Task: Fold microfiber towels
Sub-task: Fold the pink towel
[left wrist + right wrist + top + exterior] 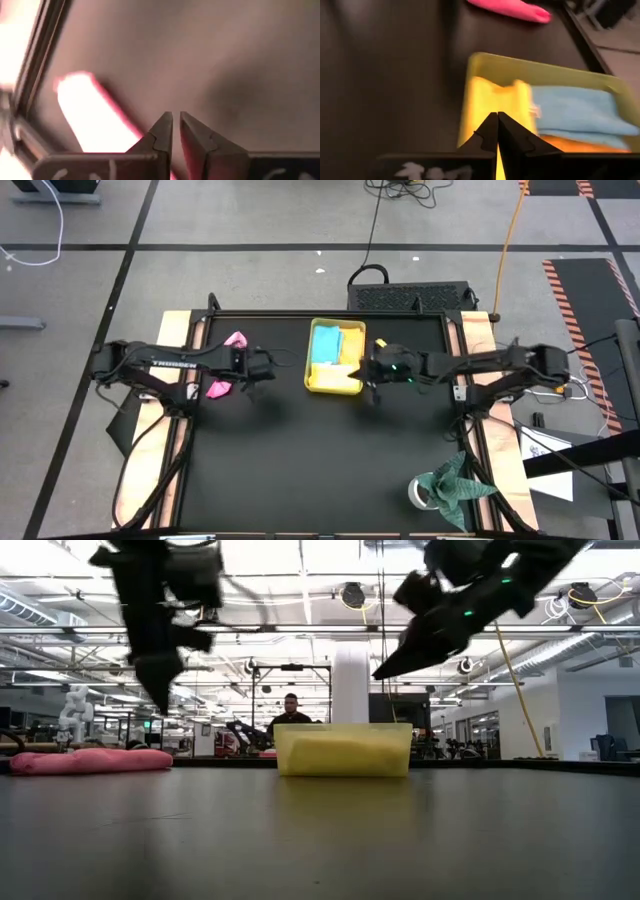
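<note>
Microfiber towels sit in two places as I work at the bench (300, 470): the pink towel (222, 385) lies loose on the dark surface near the left edge, just beside my left arm, while the yellow towel (492, 102), light blue towel (575, 112) and orange towel (570, 143) rest inside the yellow tray (335, 388) at the middle rear. The tray looks to serve as the collecting spot, which would explain why three cloths lie flat within its walls and only the pink one stays outside, where there is open room to spread and fold it.

My left end effector (176, 125) hangs above the bench just beside the pink towel, fingers drawn nearly together with only a thin slit between them and nothing held; the low view shows it well clear of the surface. I judge it is poised there because the pink cloth is the one left to handle.

My right end effector (497, 125) hovers at the tray's right side, angled down toward the yellow towel, its fingers pressed fully together and empty. From the low view it is raised above the tray rim rather than inside it, so it touches none of the cloths.

A green-leaved plant in a white pot sits at the bench's near right corner, well apart from both arms and no part of this job. A person (291, 712) is visible in the room beyond the tray.
</note>
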### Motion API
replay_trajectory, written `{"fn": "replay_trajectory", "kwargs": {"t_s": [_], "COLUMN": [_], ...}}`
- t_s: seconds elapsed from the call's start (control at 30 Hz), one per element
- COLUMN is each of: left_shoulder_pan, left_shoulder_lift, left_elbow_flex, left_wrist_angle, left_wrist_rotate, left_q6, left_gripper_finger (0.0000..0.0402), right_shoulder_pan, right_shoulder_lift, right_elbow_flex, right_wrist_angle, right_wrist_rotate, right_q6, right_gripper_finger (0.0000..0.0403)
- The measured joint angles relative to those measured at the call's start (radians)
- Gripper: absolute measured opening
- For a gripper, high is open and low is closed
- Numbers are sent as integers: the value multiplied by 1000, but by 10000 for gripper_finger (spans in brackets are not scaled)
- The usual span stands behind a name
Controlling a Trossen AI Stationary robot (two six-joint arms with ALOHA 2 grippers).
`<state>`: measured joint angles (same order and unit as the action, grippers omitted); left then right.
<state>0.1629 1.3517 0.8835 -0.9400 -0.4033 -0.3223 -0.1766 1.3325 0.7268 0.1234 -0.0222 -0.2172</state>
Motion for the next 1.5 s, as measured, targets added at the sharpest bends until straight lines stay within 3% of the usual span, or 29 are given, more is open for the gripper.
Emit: {"fn": "replay_trajectory", "kwargs": {"t_s": [0.17,0.33,0.47,0.63,0.87,0.97,1.1,1.27,1.5], "left_shoulder_pan": [96,270,385,408,224,85,-128,-353,-443], "left_shoulder_lift": [-59,-48,-17,16,17,14,20,43,52], "left_elbow_flex": [-126,-211,-256,-287,-300,-303,-308,-307,-304], "left_wrist_angle": [3,55,151,291,396,473,667,830,994], "left_wrist_rotate": [-65,-80,27,239,408,498,570,526,504], "left_q6": [-170,-259,-196,-111,-71,-42,68,137,14], "left_gripper_finger": [87,153,165,132,25,14,46,111,225], "right_shoulder_pan": [100,175,213,238,290,317,346,362,362], "right_shoulder_lift": [-100,-170,-208,-257,-279,-283,-283,-283,-280], "right_elbow_flex": [-155,-300,-375,-394,-393,-394,-393,-393,-393], "right_wrist_angle": [153,320,432,449,438,420,435,464,470], "right_wrist_rotate": [-1,0,-1,0,-1,-1,-1,-1,0], "right_q6": [43,49,49,73,100,105,105,104,102], "right_gripper_finger": [0,0,0,0,0,0,0,0,0]}}
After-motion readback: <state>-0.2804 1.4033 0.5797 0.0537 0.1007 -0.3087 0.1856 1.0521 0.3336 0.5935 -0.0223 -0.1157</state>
